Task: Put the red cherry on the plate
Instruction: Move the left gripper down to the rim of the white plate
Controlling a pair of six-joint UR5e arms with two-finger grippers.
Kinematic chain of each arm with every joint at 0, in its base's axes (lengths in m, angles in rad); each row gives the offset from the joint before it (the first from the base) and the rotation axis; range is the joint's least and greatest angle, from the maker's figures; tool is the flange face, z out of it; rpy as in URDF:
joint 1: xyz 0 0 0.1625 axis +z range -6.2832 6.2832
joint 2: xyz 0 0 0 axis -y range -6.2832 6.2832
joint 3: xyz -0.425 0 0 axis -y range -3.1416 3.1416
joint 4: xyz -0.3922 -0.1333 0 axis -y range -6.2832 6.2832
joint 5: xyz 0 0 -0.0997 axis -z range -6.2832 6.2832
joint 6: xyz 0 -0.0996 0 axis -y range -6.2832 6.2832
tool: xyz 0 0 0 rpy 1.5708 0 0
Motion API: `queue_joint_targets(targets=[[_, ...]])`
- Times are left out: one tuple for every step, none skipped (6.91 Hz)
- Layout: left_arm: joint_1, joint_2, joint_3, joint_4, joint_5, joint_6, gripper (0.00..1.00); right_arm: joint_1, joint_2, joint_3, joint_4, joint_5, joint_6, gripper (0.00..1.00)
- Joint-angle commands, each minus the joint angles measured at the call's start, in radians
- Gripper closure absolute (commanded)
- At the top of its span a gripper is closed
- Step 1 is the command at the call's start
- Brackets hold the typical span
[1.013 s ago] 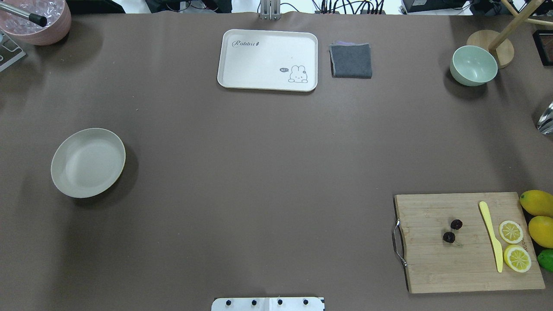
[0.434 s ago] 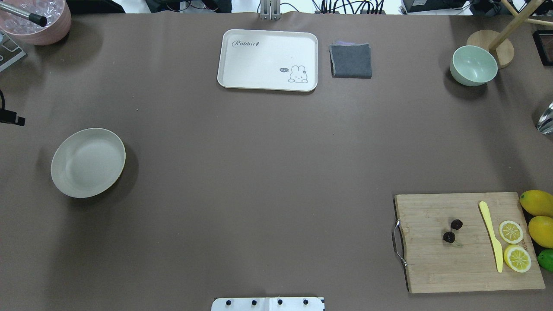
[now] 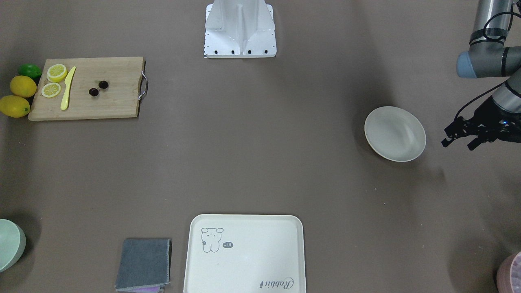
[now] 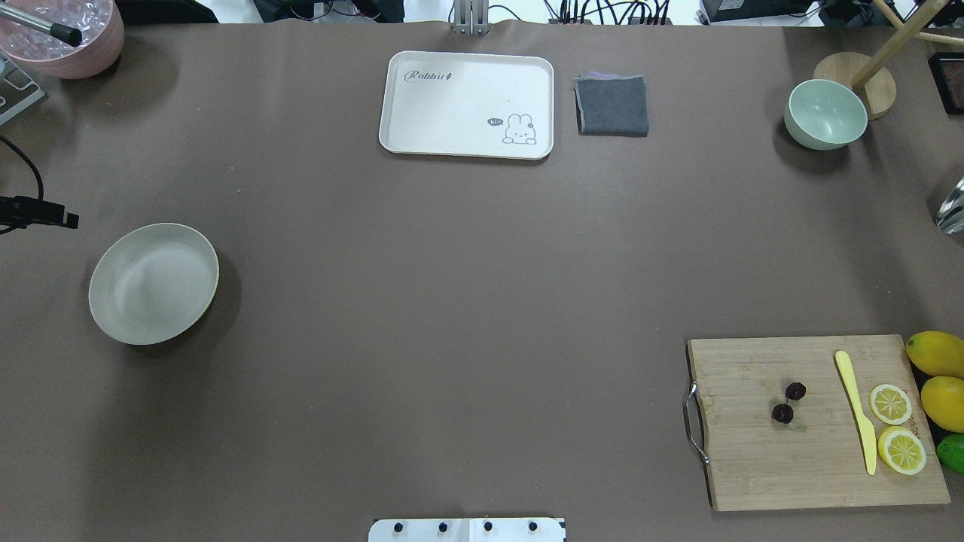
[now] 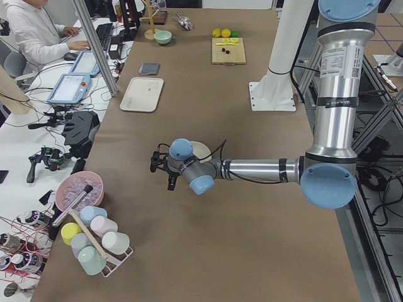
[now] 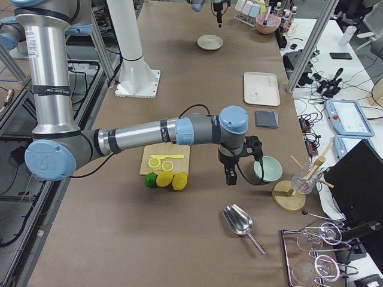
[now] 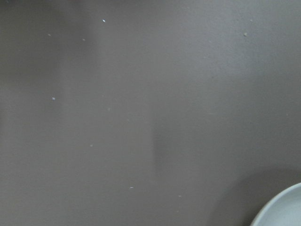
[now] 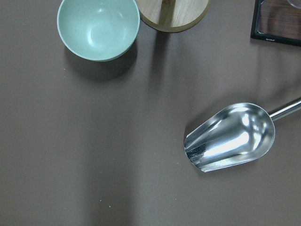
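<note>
Brown table, cutting board on its right carrying the red cherry, plate far left. Left claw, mostly cut off overhead, hangs beside the plate, fingers apart, holding nothing. Right claw: wide open

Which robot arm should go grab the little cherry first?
Right. The red cherry lies on the cutting board on the robot's right side, and the right gripper hovers near there. The left gripper is far across, beside the plate.
</note>
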Motion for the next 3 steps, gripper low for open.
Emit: queue_joint_targets(targets=[[0.028, 0.001, -0.002, -0.03, 0.002, -0.054, 0.03, -0.001, -0.002, 0.0, 0.0, 0.0, 0.0, 0.0], [0.047, 0.001, -0.004, -0.042, 0.02, -0.082, 0.03, -0.001, 0.0, 0.0, 0.0, 0.0, 0.001, 0.0], [0.073, 0.001, -0.017, -0.043, 0.031, -0.12, 0.03, -0.001, 0.0, 0.0, -0.001, 0.0, 0.001, 0.0]])
